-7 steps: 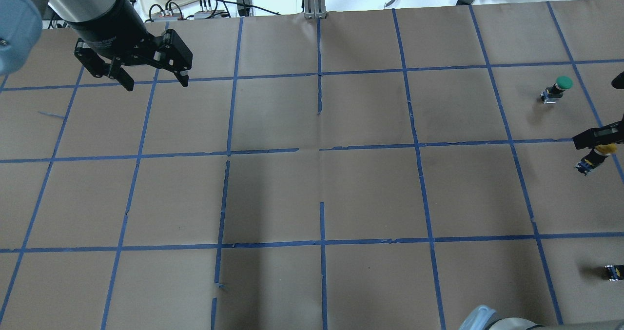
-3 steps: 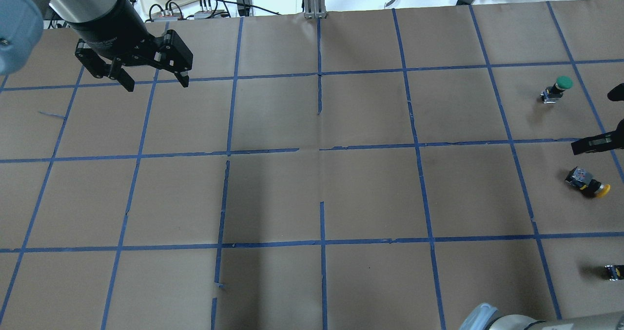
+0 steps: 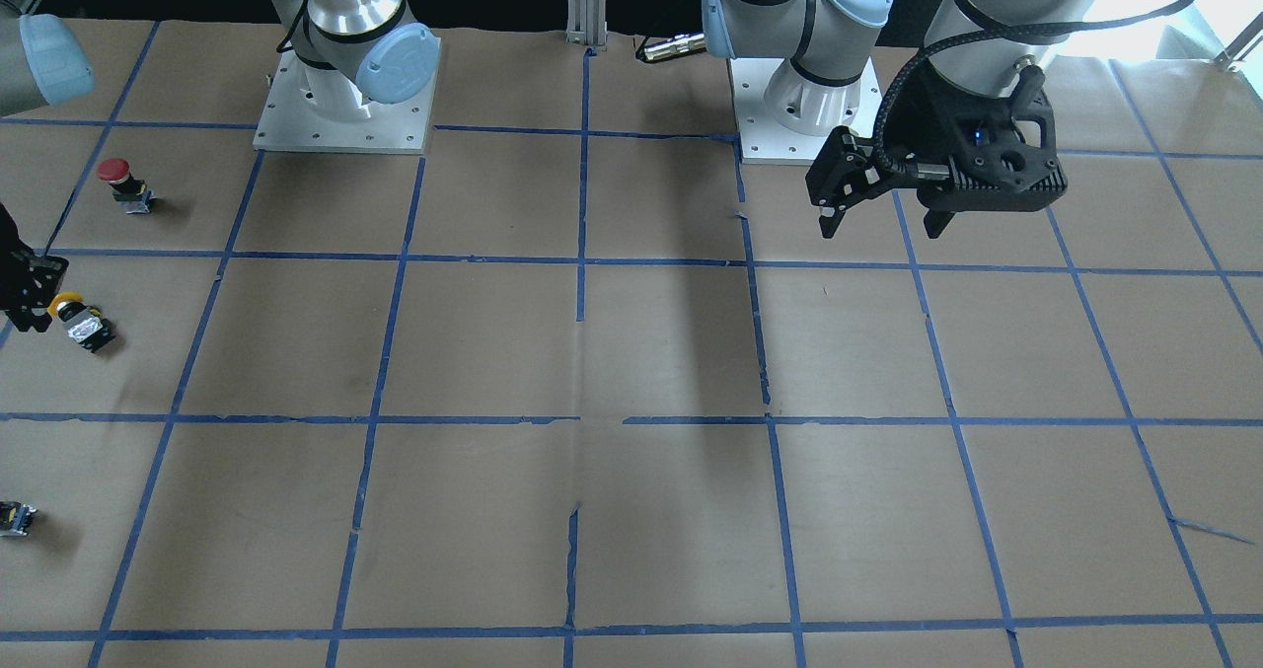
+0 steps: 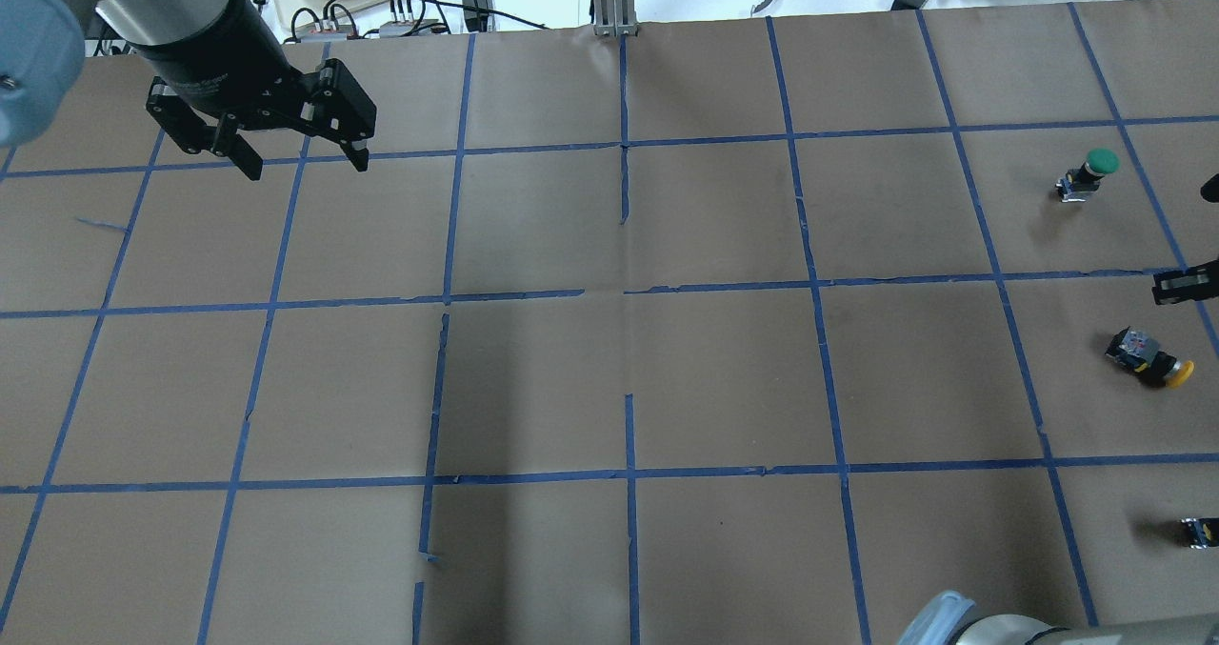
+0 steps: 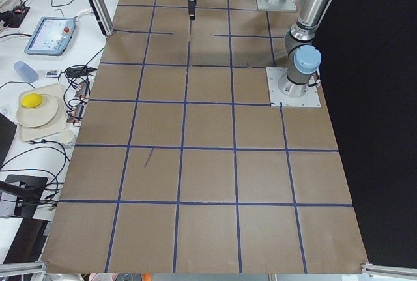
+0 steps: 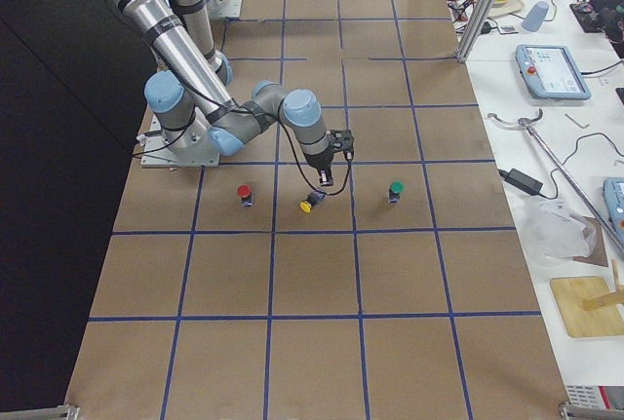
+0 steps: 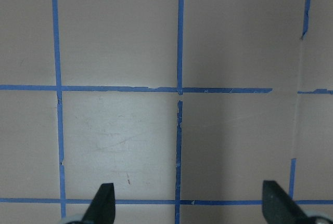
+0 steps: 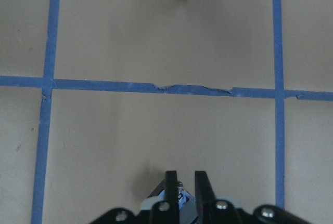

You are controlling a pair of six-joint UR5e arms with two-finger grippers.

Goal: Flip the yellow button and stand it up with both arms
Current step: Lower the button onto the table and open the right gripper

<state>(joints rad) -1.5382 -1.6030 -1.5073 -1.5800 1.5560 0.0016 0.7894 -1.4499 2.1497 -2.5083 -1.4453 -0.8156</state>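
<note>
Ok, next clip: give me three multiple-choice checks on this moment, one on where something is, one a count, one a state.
1. The yellow button sits:
A) between the red button and the green button
B) at the table's middle
C) on the white side bench

2. Capped buttons in the exterior right view:
A) two
B) five
C) three

3. The left gripper is:
A) shut on a cable
B) open and empty
C) pressed down on a button

Key:
1 A: the exterior right view shows the three in a row, yellow in the middle.
2 C: one red, one yellow, one green.
3 B: in its wrist view the fingers stand wide apart with nothing between them.
</note>
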